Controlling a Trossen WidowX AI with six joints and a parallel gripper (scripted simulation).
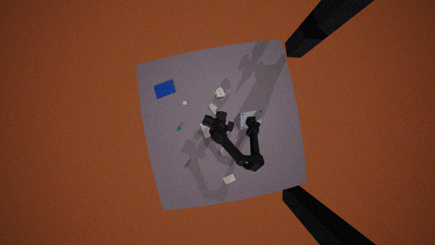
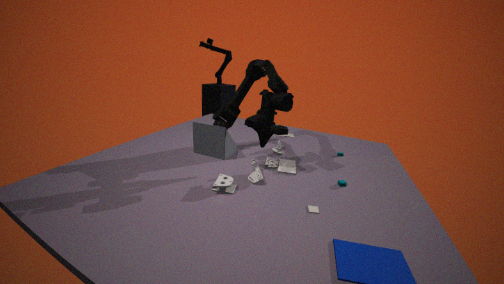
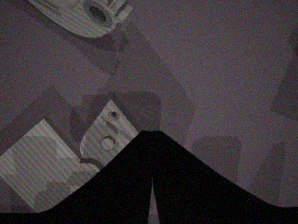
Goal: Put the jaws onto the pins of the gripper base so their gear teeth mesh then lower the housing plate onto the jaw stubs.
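Observation:
My gripper point(image 2: 262, 145) point(image 3: 151, 141) is shut and empty, its tips down, above the table near the gripper base. The base point(image 1: 205, 131) point(image 2: 287, 166) point(image 3: 35, 162) is a pale flat plate joined to a smaller part with pins; my fingers partly hide it in the wrist view. One white jaw point(image 1: 212, 107) point(image 2: 256, 175) point(image 3: 75, 15) lies between the base and the housing plate. The other jaw point(image 1: 221, 149) point(image 2: 277, 150) lies on the opposite side of the base. The white housing plate point(image 1: 219, 92) point(image 2: 224, 180), with two holes, sits tilted on the table, apart from the base.
A grey panel point(image 1: 244, 121) point(image 2: 210, 141) stands beside the arm's foot. A blue plate point(image 1: 164, 89) point(image 2: 373, 262), a small white tile point(image 1: 184, 102) point(image 2: 313, 209), a cream tile point(image 1: 229, 179) and two teal blocks point(image 1: 178, 128) point(image 2: 341, 183) lie farther out.

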